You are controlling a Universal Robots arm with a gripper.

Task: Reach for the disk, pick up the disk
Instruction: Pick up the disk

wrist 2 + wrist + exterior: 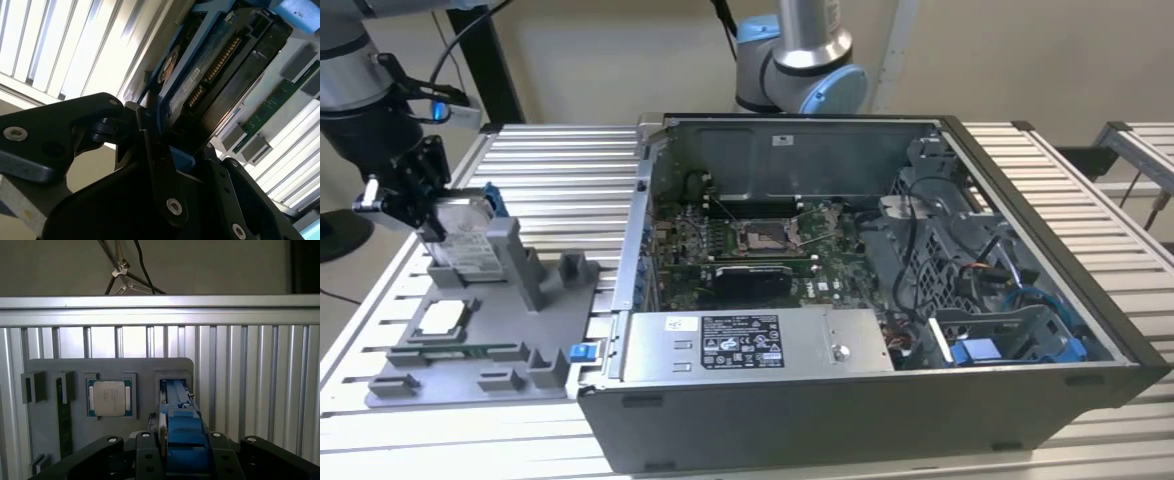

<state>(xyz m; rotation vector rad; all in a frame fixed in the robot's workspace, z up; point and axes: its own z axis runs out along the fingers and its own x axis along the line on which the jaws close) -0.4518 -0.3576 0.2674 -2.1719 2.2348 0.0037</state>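
Your gripper [424, 215] sits at the exterior view's left, over the grey fixture plate [520, 335]. Its fingers [147, 452] are drawn in narrow and pinch the disk [464, 242] from both sides. They look pressed to the blue bracket w/ no gap that you can make out in both wrist views. The disk stands on edge in a slot at the far corner of the plate, connector edge facing the second wrist cam. Its lower end looks seated in the slot, though you can't tell for sure. On the same plate, just beside the disk's slot, you've got the small square chip [110, 398] in its pocket. A green memory stick [62, 415] lies in a thin groove further along. The plate lies on a slatted aluminium table [534, 150], ribs running across, pale and shiny. The open PC case [854, 400] sits on it too, towards the exterior view's right. It holds a motherboard [761, 240] and, at the near edge, a grey labelled PSU box [747, 345]. Behind the case a 2nd robot arm [801, 60] rises, grey w/ blue caps. A plain beige wall [614, 60] closes the room, w/ a black post [491, 60] in front of it. Black cables [120, 265] hang against the wall in the first wrist view. Another slatted bench [1141, 150] starts at the far right.
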